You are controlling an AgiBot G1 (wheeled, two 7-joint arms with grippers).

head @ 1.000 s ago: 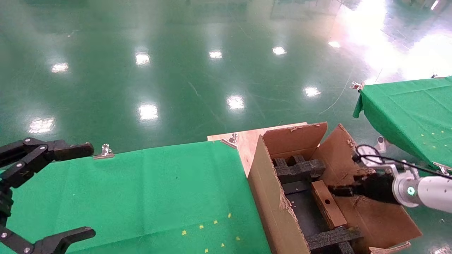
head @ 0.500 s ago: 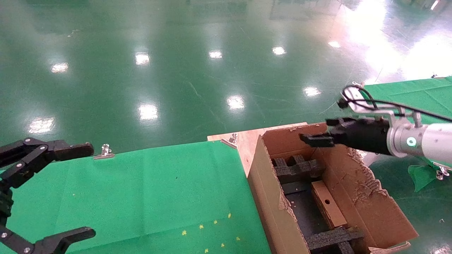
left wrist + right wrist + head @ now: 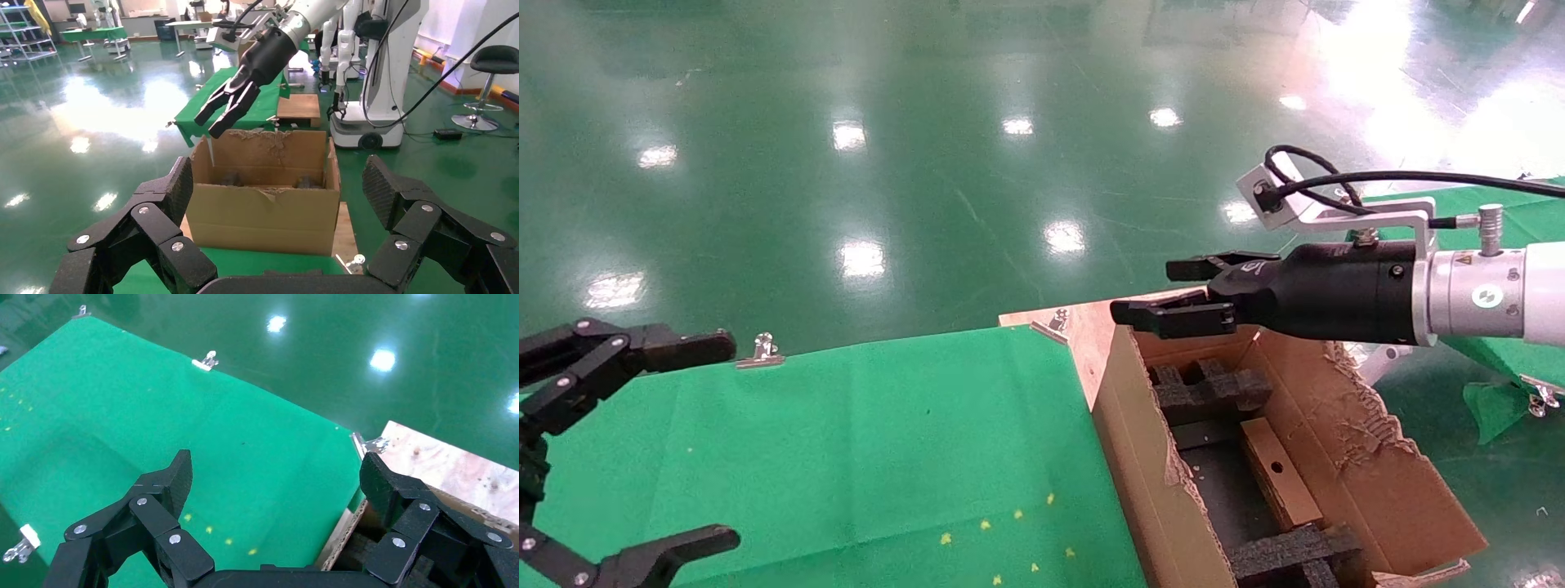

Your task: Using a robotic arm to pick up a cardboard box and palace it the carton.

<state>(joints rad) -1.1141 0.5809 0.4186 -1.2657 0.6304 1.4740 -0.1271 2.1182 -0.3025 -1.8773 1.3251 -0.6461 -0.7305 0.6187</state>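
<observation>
The small brown cardboard box [image 3: 1279, 474], with a round hole in its top, lies inside the large carton [image 3: 1140, 457] between black foam inserts [image 3: 1214, 388]. My right gripper [image 3: 1148, 287] is open and empty. It hovers above the carton's far left corner, well clear of the box. The left wrist view shows it [image 3: 223, 116] above the carton [image 3: 263, 208]; the box is hidden there. The right wrist view shows its own open fingers [image 3: 276, 474] over the table edge and carton rim [image 3: 343, 539]. My left gripper [image 3: 727, 441] is open and parked at the far left.
A green-clothed table [image 3: 887, 441] adjoins the carton's left wall. A wooden board [image 3: 1091, 322] lies under the carton. Metal clips [image 3: 762, 351] hold the cloth at the far edge. A second green-clothed table [image 3: 1500, 204] stands at the right. Glossy green floor lies beyond.
My right gripper has risen out of the carton and moved up and leftward, leaving the small box lying inside. The left arm has not moved.
</observation>
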